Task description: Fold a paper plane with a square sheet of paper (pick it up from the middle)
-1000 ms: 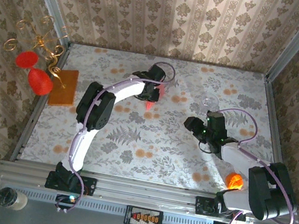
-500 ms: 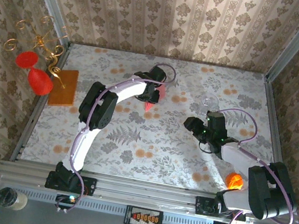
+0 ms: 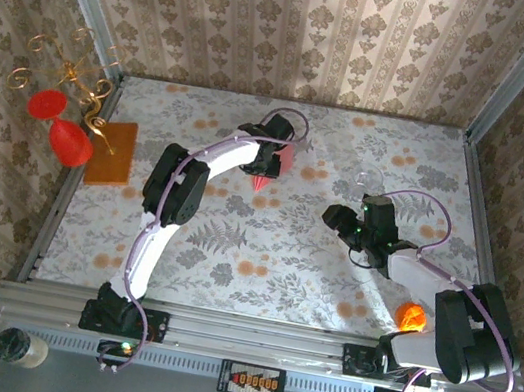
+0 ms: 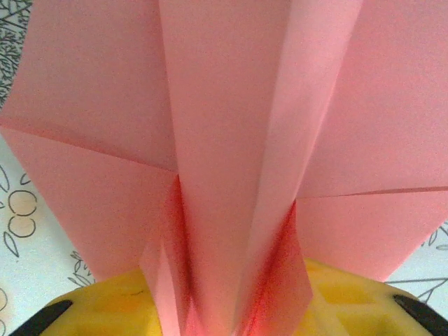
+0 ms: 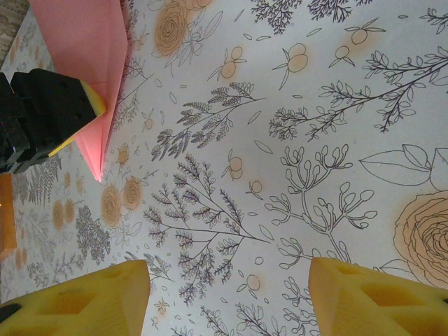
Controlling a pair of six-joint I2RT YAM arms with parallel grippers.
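Pink paper plane (image 3: 263, 180), nose nearward, axis far-near, L claw (image 3: 270, 163) grip unclear, R claw (image 5: 227, 287) spread, empty

The table (image 3: 330, 269) is covered edge to edge with a pale cloth printed with grey leaves, sprigs and orange roses. A metal rail runs along its near edge. At the left edge an orange rectangular sheet (image 3: 112, 151) lies flat. Right of the middle, in the far half, stands a small clear glass piece (image 3: 366, 181). At the far middle the pink paper plane (image 3: 264, 180) points toward the near side. Whether its tip rests on the cloth cannot be told.
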